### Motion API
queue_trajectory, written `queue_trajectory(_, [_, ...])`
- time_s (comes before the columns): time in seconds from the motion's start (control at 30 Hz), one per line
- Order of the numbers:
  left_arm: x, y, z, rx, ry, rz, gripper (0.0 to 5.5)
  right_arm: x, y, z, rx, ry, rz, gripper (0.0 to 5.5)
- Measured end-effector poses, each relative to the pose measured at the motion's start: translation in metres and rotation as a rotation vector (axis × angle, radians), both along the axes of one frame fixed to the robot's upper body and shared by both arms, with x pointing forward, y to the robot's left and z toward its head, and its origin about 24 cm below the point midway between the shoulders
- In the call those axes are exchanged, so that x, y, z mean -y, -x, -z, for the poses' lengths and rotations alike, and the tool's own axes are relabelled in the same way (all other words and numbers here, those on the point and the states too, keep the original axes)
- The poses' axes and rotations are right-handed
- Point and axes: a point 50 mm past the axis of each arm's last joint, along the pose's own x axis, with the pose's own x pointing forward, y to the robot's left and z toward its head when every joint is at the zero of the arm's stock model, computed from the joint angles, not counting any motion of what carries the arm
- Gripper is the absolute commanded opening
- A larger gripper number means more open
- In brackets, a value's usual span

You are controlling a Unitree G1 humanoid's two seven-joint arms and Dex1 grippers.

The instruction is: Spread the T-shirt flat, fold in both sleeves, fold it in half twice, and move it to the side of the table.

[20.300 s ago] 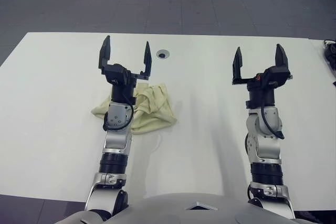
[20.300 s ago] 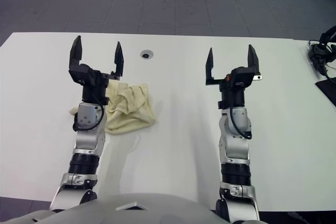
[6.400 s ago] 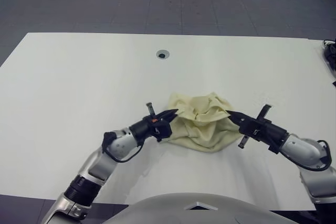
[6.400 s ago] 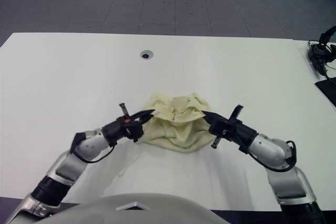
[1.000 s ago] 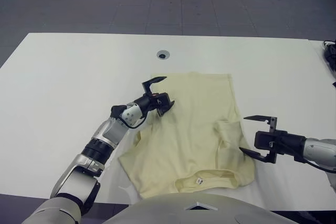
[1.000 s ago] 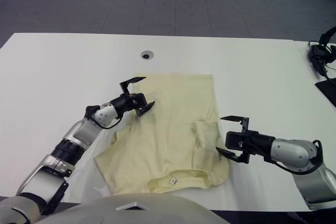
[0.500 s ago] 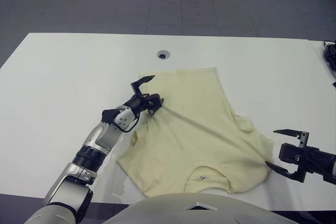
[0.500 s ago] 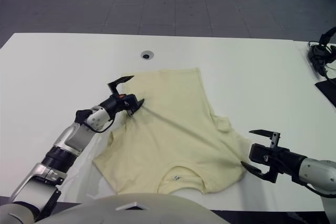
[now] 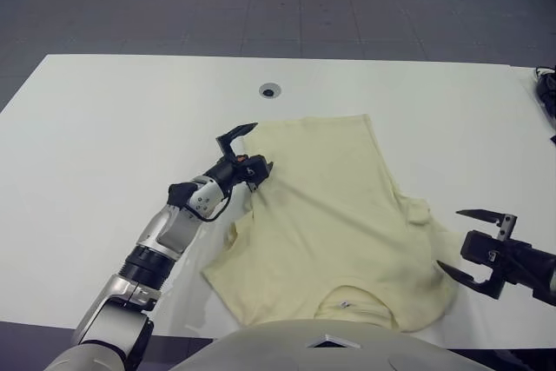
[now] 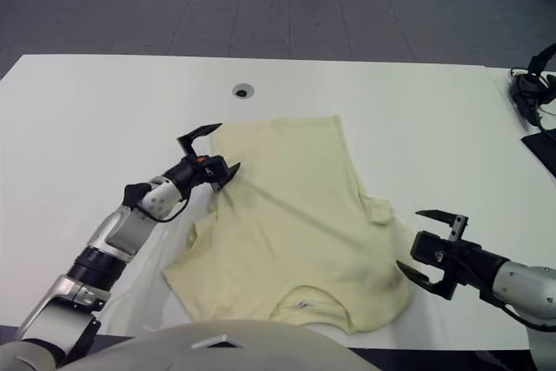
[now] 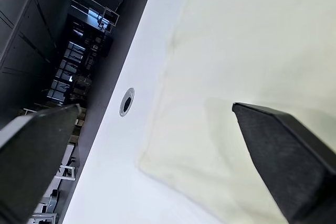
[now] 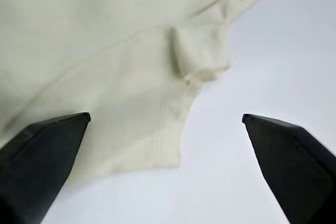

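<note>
A pale yellow T-shirt (image 9: 330,215) lies spread on the white table (image 9: 104,128), collar towards me and hem at the far side. Its right sleeve (image 9: 419,211) is still bunched. My left gripper (image 9: 261,147) is open at the shirt's far left edge, its lower finger resting on the cloth. In the left wrist view, shirt fabric (image 11: 236,51) and its edge lie between the open fingers. My right gripper (image 9: 448,238) is open just off the shirt's near right corner, holding nothing. The right wrist view shows the crumpled sleeve (image 12: 202,51) ahead of the open gripper (image 12: 166,116).
A round cable hole (image 9: 270,89) sits in the table beyond the shirt. Black cables (image 10: 528,84) lie at the table's far right edge. The shirt's collar end is close to the table's near edge.
The diagonal pull crease across the shirt has eased and the cloth lies flatter, shifted slightly right. Over the last second the right gripper moved away to the right and the shirt's right side spread out.
</note>
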Motion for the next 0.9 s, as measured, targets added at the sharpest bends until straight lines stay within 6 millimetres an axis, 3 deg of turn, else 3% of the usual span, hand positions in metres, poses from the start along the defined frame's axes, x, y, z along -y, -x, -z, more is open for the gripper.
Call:
queue_trajectory(0.27, [0.014,-0.005,-0.018,0.052,0.125,0.049,5.40,-0.021,-0.014,-0.031,0.155,-0.184,-0.093,5.39])
queue_trajectory(0.37, [0.015,-0.008,-0.032,0.078,0.226,0.037,5.40,-0.024,-0.029,-0.035,0.249,-0.208,-0.092,5.39])
queue_trajectory(0.5, [0.008,-0.009,-0.055,0.111,0.302,0.034,5.40,-0.034,-0.062,-0.023,0.341,-0.273,-0.073,5.39])
queue_trajectory(0.57, [0.003,0.000,-0.060,0.054,0.281,0.103,5.40,-0.041,-0.084,-0.013,0.381,-0.315,-0.040,5.39])
queue_trajectory(0.77, [-0.013,0.041,-0.043,-0.188,0.242,0.213,5.40,-0.064,-0.146,0.015,0.465,-0.374,0.084,5.39])
queue_trajectory(0.9, [-0.019,0.067,-0.049,-0.288,0.219,0.326,5.40,-0.081,-0.176,0.028,0.478,-0.370,0.100,5.39])
